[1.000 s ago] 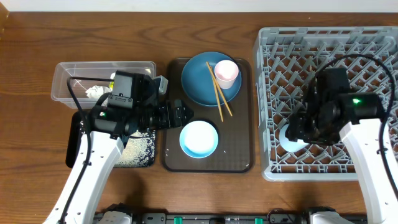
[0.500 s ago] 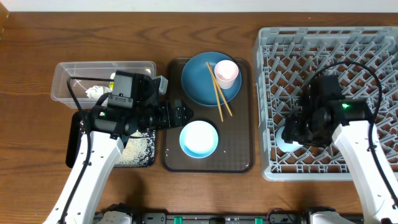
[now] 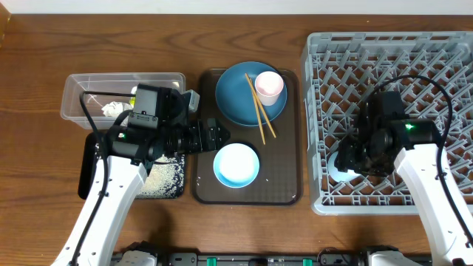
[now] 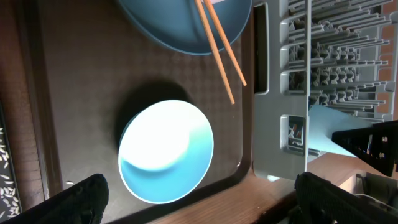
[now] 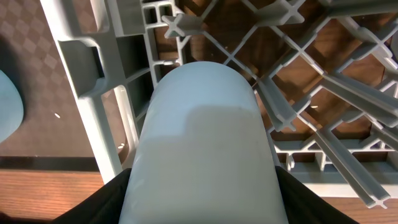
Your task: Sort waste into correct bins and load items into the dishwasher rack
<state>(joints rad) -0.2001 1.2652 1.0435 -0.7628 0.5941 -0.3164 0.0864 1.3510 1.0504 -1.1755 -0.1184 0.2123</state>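
Cup, pale blue, smooth, round-bottomed

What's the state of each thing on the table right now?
left gripper: open, empty, over the brown tray.
right gripper: shut on light blue cup, inside the rack.
pink cup: upright on blue plate.
chopsticks: lying across blue plate's rim onto brown tray.
bowl: upright, empty, on brown tray.
clear tub: holds crumpled paper.
black tray: holds rice.

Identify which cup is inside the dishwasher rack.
The light blue cup, held by the right end effector inside the grey rack; the pale pink cup sits on the blue plate.
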